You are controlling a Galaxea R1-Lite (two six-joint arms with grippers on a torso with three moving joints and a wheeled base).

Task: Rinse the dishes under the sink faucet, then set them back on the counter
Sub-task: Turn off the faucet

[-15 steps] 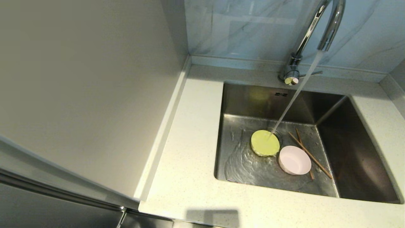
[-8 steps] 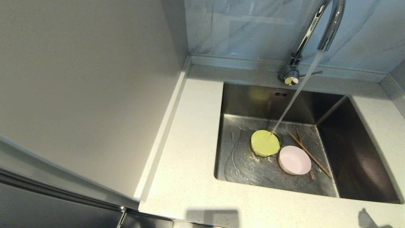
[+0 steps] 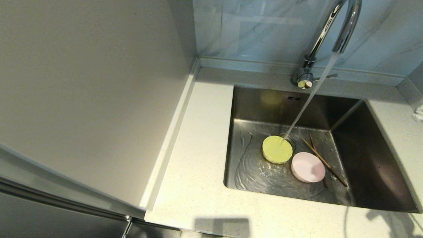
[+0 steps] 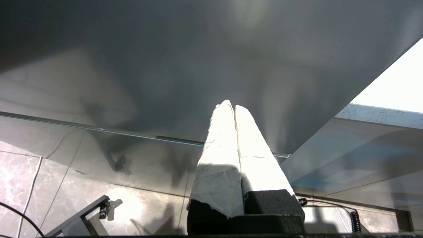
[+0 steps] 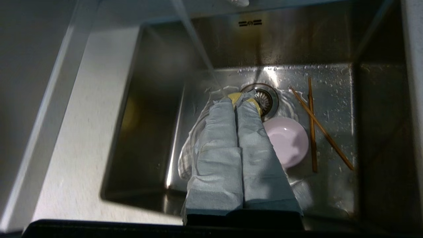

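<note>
Sink (image 3: 373,148) with yellow-green bowl (image 3: 277,149), pink bowl (image 3: 308,167), chopsticks (image 3: 325,162) (both grippers (image 5: 235,99) (image 4: 230,105) closed, empty).

The right gripper (image 5: 235,99) hides most of the yellow-green bowl (image 5: 235,96); the pink bowl (image 3: 308,167) covers part of one of the chopsticks (image 3: 322,160), and the faucet (image 3: 340,29) arch is cut off.

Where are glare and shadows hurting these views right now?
Head view: arm shadow on the counter at the sink's near right corner. Left wrist view: left gripper blown out white by bright light. Right wrist view: right gripper hides most of the yellow-green bowl; glare streaks beside the drain.
</note>
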